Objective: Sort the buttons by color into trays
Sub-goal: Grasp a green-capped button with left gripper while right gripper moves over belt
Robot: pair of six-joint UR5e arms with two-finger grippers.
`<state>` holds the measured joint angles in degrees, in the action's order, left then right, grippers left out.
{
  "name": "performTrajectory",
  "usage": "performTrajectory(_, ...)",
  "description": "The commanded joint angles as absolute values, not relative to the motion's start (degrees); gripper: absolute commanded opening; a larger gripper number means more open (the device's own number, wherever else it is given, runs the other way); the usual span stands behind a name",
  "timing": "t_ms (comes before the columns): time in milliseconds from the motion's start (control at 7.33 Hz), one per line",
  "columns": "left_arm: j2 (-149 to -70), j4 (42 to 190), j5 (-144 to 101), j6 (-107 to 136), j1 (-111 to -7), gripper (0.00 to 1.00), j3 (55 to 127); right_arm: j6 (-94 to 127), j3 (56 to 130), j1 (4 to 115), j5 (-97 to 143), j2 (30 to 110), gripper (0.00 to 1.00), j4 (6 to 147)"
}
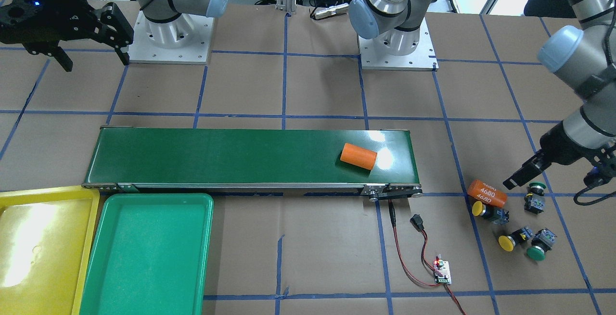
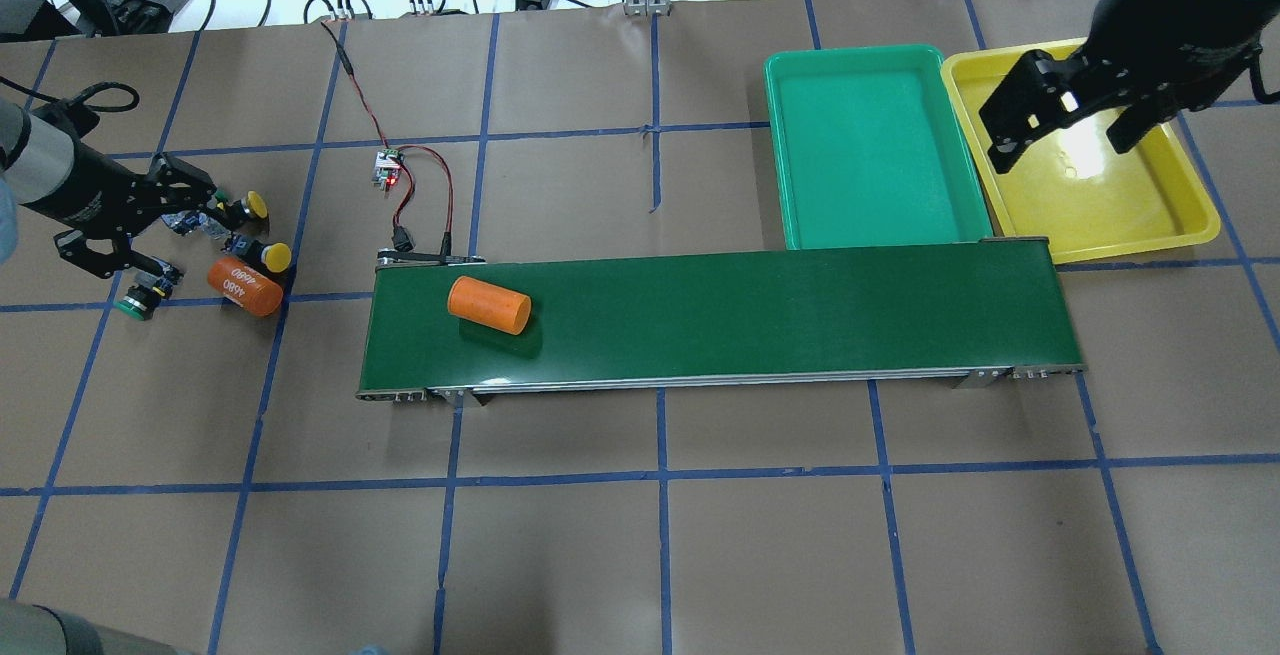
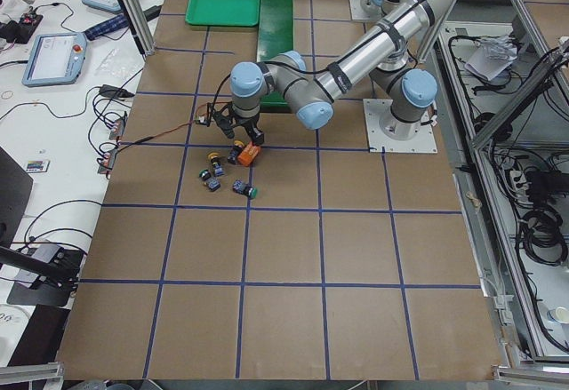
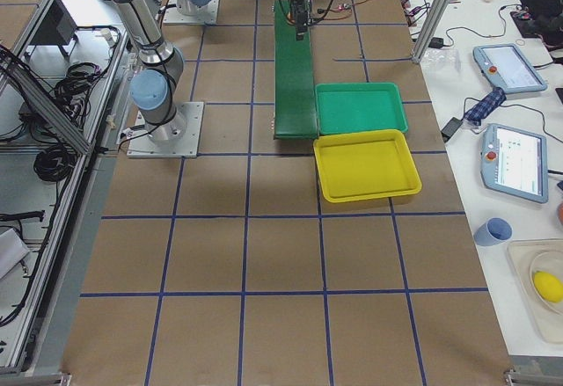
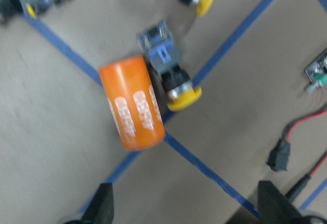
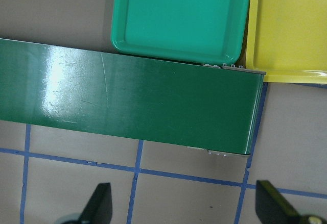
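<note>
Orange cyl (image 5: 132,103) reads "4680", lying against a yellow button (image 5: 171,73).
Your L gripper (image 5: 186,206) & R gripper (image 2: 1063,140): both spread wide, nothing held.

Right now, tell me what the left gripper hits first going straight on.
The left gripper likely lands on bare table beside the blue tape, just short of the orange cylinder; depth unclear.
</note>
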<state>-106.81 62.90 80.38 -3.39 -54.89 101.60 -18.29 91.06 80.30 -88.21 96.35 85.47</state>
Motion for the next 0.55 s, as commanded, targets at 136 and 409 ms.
performTrajectory(136,-113.45,62.23,86.38,-32.26,-47.11,1.00,97.49,-20.90,93.24,78.92,-88.07,94.94,1.00,86.12)
performTrajectory(409,-117.84,63.10,86.75,-44.16,-47.02,1.00,92.83,-24.41,98.85,79.36,-88.07,92.82,1.00,89.98)
